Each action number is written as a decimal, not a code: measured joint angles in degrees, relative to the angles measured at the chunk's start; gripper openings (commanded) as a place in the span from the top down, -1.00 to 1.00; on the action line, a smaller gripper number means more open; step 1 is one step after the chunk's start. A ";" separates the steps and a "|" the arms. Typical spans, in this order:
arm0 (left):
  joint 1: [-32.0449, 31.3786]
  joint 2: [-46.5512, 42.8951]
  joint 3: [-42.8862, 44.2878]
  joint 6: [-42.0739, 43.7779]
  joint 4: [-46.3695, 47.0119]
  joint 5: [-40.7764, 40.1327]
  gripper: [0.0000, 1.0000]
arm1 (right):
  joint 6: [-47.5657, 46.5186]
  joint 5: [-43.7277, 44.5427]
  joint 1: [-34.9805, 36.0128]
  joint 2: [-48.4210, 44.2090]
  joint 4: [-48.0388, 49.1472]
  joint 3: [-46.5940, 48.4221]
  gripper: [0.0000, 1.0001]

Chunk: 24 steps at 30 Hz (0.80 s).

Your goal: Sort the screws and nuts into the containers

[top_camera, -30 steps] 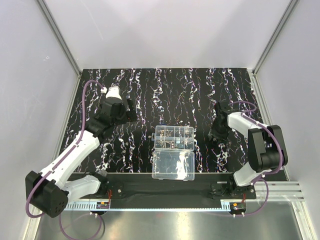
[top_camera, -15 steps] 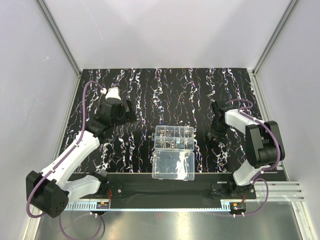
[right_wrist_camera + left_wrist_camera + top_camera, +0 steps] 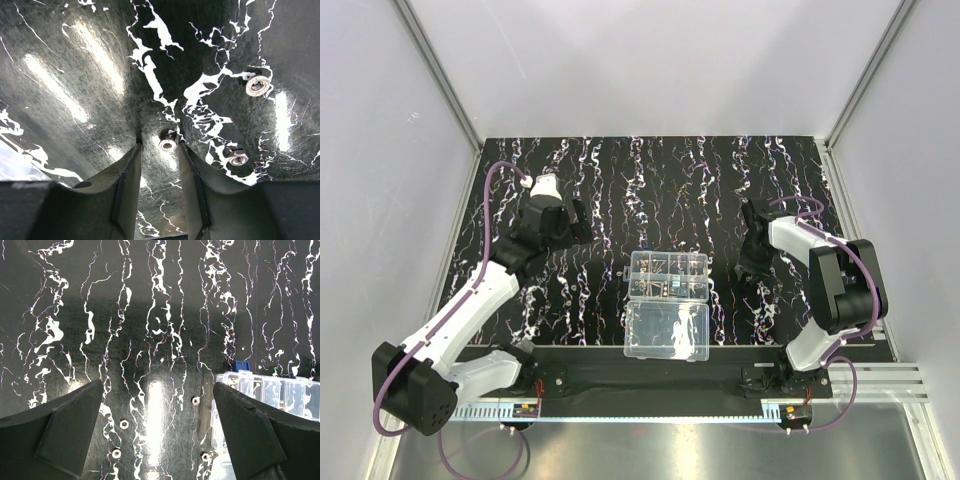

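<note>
Right end effector (image 3: 159,148) straddles a nut (image 3: 167,144) lying flat, hole upward.

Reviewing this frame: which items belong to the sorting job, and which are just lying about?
Job in hand:
- small silvery metal nuts lying loose
- clear plastic divided organizer box

Just there:
- black mat with white-purple streaks
- plain clear undivided lid half

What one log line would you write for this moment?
left fingers: open above loose nuts | right fingers: astride one nut on mat, not clamped | box: lid open
</note>
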 measured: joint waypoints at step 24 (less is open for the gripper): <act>0.26 -0.07 -0.92 0.00 0.48 0.61 -0.98 | 1.09 1.40 0.22 0.37 1.14 0.72 0.80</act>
